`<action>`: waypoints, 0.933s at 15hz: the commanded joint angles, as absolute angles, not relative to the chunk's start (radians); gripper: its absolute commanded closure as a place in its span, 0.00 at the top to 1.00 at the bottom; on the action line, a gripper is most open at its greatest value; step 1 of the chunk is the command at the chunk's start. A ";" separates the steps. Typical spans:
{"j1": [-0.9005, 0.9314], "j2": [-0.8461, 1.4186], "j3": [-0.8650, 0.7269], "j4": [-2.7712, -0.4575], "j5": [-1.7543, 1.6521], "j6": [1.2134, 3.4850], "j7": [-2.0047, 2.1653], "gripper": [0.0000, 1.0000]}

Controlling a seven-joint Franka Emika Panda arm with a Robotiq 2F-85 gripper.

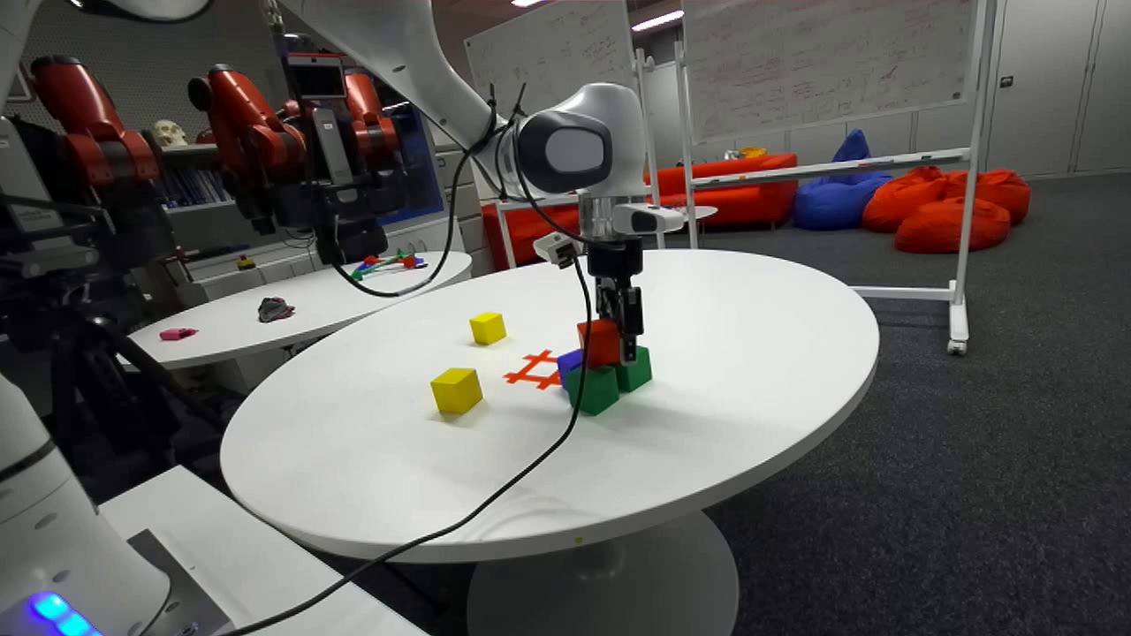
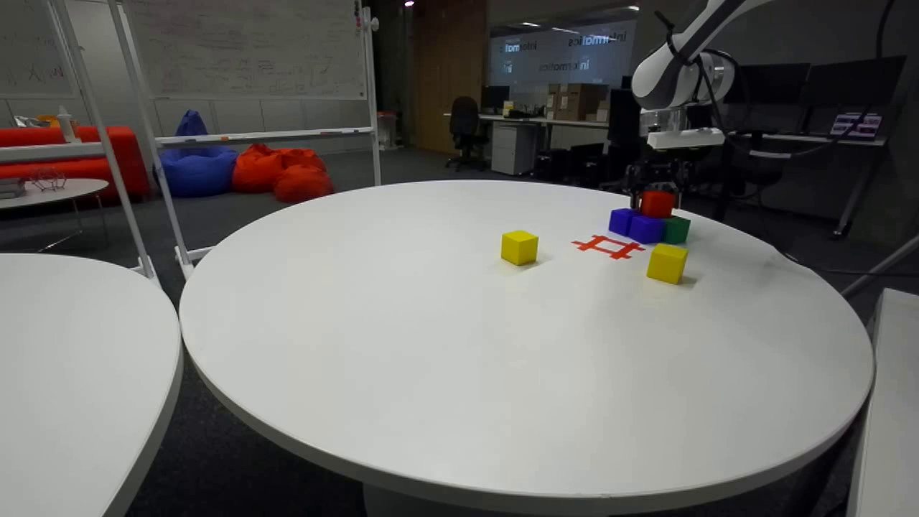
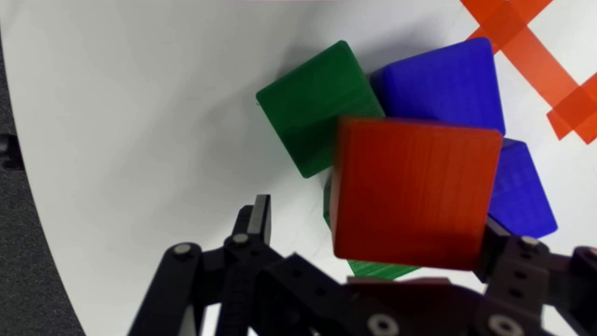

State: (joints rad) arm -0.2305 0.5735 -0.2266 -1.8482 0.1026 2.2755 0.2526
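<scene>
A red cube [image 1: 600, 343] [image 2: 657, 205] [image 3: 415, 196] rests on a cluster of green and blue cubes. Two green cubes [image 1: 593, 390] [image 3: 317, 102] and two blue cubes [image 2: 647, 230] [image 3: 443, 84] show beneath and around it; the red cube partly hides them in the wrist view. My gripper [image 1: 623, 331] [image 2: 657, 198] [image 3: 378, 219] is open around the red cube, pointing down. In the wrist view its right finger is against or very close to the cube's right side. A wide gap separates the left finger from the cube.
Two yellow cubes [image 1: 457, 391] [image 2: 520, 248] stand apart on the round white table [image 1: 724, 459]. A red tape grid [image 1: 539, 371] [image 2: 609, 246] [image 3: 536, 65] lies beside the cluster. A black cable [image 1: 495, 490] hangs from the arm across the table edge. Another white table [image 2: 79, 373] adjoins.
</scene>
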 commanded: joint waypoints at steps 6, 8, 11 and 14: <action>-0.216 0.549 -0.233 -1.881 0.115 2.279 0.321 1.00; -0.213 0.530 -0.230 -1.907 0.122 2.289 0.340 1.00; -0.211 0.516 -0.227 -1.933 0.129 2.298 0.354 1.00; -0.211 0.516 -0.227 -1.943 0.134 2.300 0.359 1.00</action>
